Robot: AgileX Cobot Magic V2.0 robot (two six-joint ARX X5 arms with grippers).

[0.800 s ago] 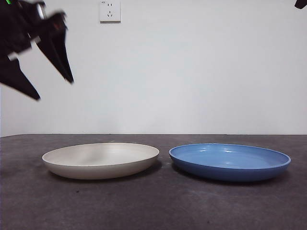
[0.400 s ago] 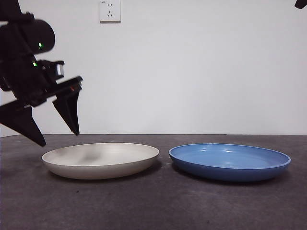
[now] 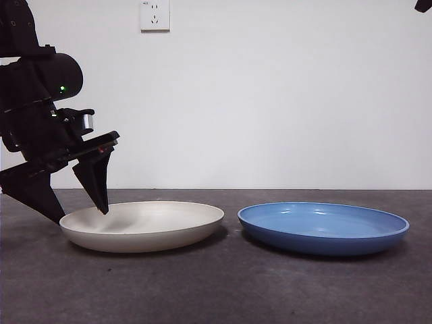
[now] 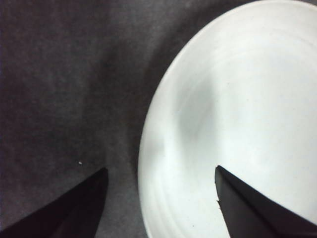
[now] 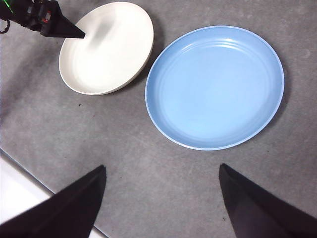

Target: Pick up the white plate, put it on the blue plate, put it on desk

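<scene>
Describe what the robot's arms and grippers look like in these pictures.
The left gripper has two matte black jaws that taper to sharp wedge points. Behind them sits a bulky black housing with a rounded cylinder, a small green light and a silver-grey fitting. The right gripper shows the same plain black pointed jaws, with no markings or cables visible.

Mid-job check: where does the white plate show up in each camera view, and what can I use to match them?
Front view: white plate lies left of centre on the desk, left of the blue plate.
Left wrist view: it fills the right half; its rim runs between the open jaws.
Right wrist view: upper left, beside the blue plate.
Shared landmark: the left gripper, straddling the plate's outer rim.
</scene>
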